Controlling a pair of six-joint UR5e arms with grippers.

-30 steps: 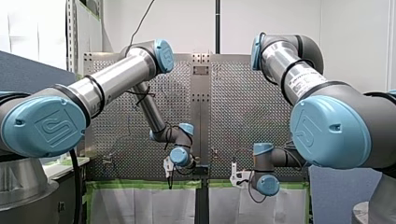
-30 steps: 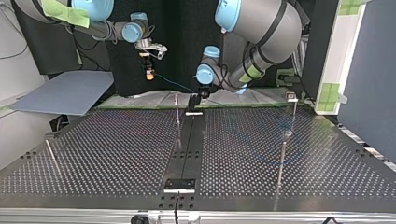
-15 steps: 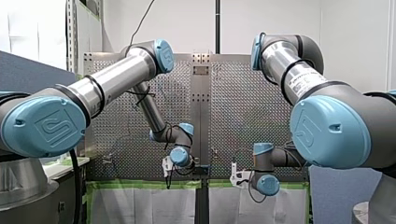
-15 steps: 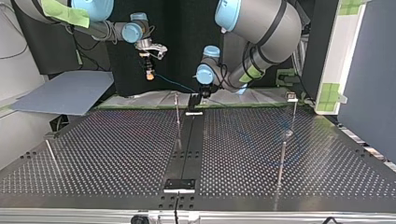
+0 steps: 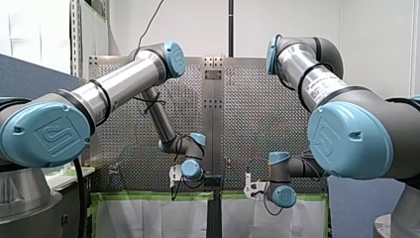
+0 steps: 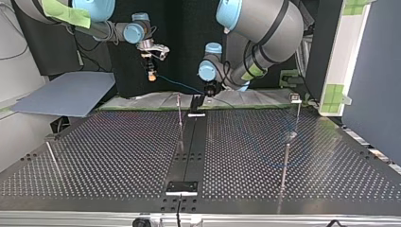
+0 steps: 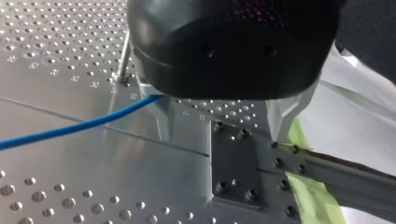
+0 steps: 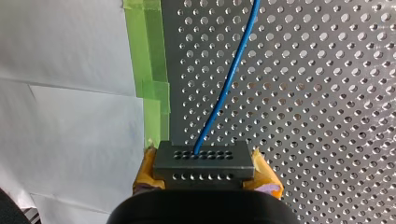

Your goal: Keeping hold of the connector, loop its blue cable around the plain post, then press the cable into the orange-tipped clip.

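— What does the right wrist view show that the top view doesn't?
— The grasp, close up. My right gripper [image 8: 204, 173] is clamped on the grey metal connector [image 8: 204, 161], with a yellow pad [image 8: 264, 173] against each short end. In the top view all that is just a small orange spot, held up beyond the far edge of the perforated metal table [image 6: 118, 142].

— And what does the top view give in return?
— The run of the thin blue cable [image 6: 177, 85]. It slopes down from the connector toward the view's right and reaches my left gripper [image 6: 208, 90], which is low near a thin bare metal post [image 6: 179, 113].

— How does the connector lie?
— Its long axis runs across the claw, from pad to pad. Its holed face points ahead, away from the wrist. The cable leaves a hole in the row farther from the claw and runs on ahead over the table.

— And my left gripper?
— In the left wrist view its metal fingers [image 7: 163, 119] stand wide apart. The cable comes in from the side and vanishes at one finger, under the black housing. I cannot tell whether it touches. The post stands just beyond that finger.
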